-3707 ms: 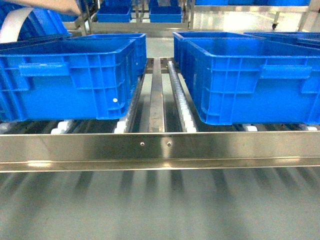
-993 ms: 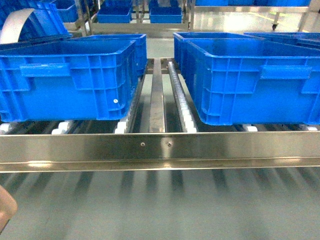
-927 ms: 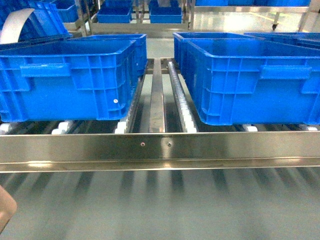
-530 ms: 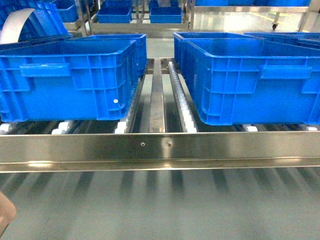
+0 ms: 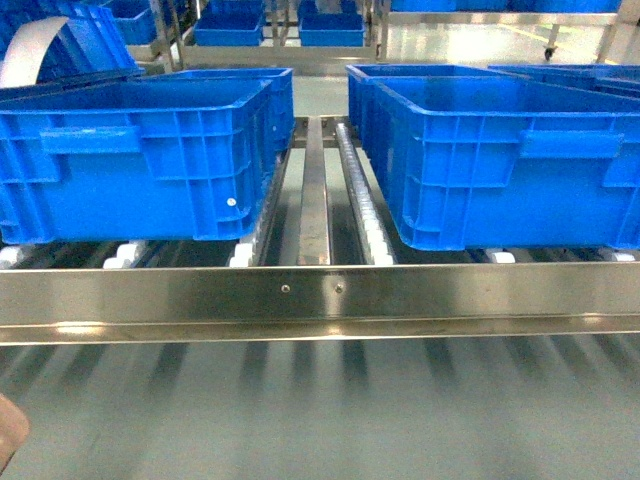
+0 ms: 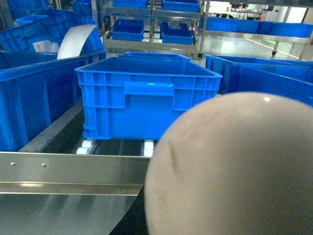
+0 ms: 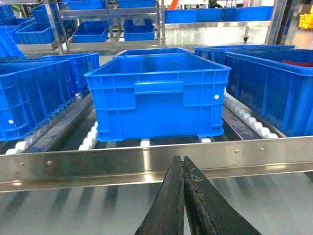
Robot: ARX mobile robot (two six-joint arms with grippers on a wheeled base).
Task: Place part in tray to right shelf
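Head view: the steel shelf (image 5: 320,300) fronts two blue crates (image 5: 140,160), with only a beige sliver at the lower-left corner, a little lower than half a second ago. Left wrist view: a pale rounded object, likely the part, fills the lower right, hiding the left gripper, so its fingers cannot be judged. Right wrist view: the right gripper (image 7: 183,169) is pressed closed, empty, before the rail. The part seems still held, so the placing has likely yet to start.

A warehouse or factory floor: steel flow-rack shelf (image 5: 320,300) with roller tracks (image 5: 368,215), blue crates (image 5: 140,155), more racks at the frame's top.
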